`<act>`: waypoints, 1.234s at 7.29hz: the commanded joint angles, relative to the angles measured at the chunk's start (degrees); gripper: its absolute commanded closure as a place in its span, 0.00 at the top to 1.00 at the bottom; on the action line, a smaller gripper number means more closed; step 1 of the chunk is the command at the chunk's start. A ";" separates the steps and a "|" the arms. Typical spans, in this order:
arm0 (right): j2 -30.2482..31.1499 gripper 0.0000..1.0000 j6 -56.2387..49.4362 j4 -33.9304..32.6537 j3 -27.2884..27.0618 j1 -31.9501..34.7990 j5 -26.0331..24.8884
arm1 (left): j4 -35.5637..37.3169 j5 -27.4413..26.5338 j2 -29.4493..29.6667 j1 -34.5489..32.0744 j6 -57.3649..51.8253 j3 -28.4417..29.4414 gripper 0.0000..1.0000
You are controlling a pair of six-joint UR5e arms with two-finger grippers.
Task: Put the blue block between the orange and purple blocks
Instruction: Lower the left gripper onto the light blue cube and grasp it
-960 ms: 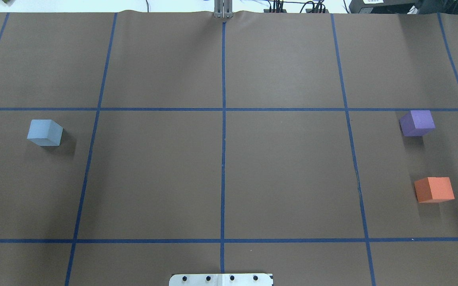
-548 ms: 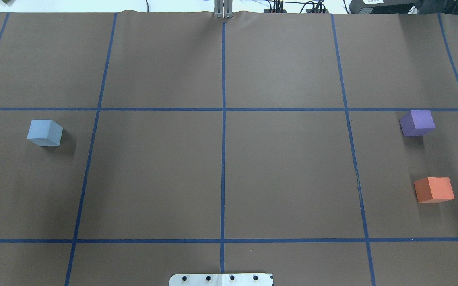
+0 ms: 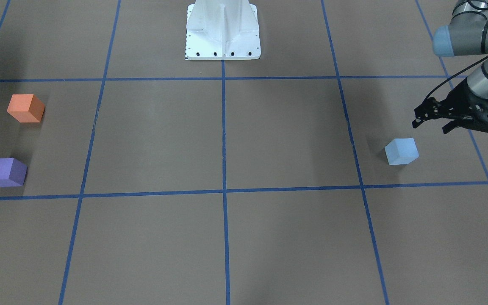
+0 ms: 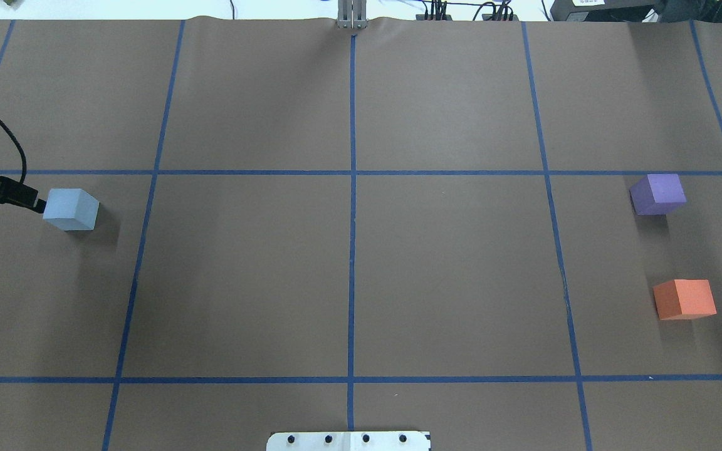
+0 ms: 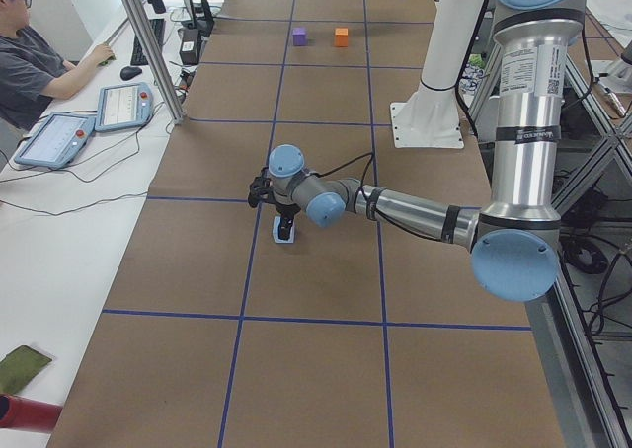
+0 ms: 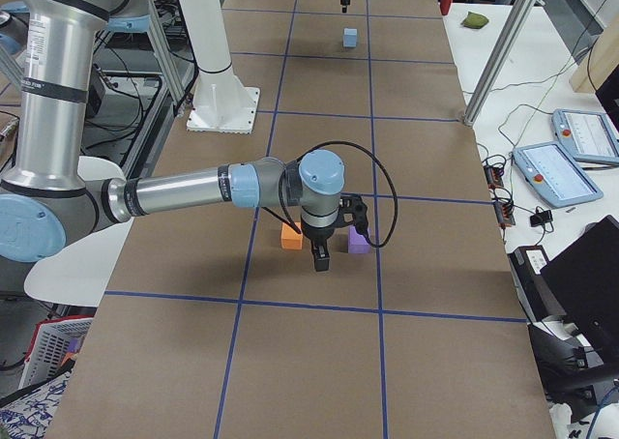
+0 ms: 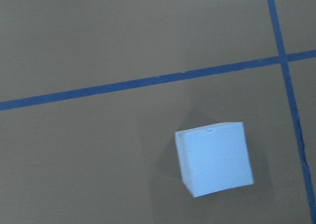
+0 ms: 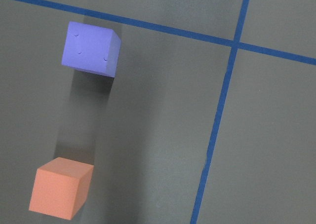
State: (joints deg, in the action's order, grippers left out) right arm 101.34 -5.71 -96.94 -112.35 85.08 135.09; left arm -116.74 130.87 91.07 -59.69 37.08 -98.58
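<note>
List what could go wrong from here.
1. The left gripper is beside the blue block, not over it; approaching could knock it away.
2. The right gripper hangs over the orange block and purple block, where the left arm must go; they might collide.
3. The gap there looks tight; placing could bump one.

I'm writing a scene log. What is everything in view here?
blue block: one, light blue, robot's left side.
purple block: one, purple, right side, farther from robot.
orange block: one, orange, right side, nearer robot.
table: one, brown cover, blue tape grid.
base plate: one, white, robot's table edge, centre.
operator: one, grey shirt, seated opposite the robot.
left tool: one, black, open, empty, by the blue block.
right tool: one, black, near purple and orange blocks; state unclear.
</note>
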 commanded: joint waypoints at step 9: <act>0.00 1.00 0.00 0.00 -0.06 0.00 0.00 | -0.33 -8.00 6.41 7.40 2.21 9.81 0.72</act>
State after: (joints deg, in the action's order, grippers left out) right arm 101.34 -5.71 -96.94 -112.41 85.08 135.09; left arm -117.05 123.21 97.47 -52.62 39.14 -88.75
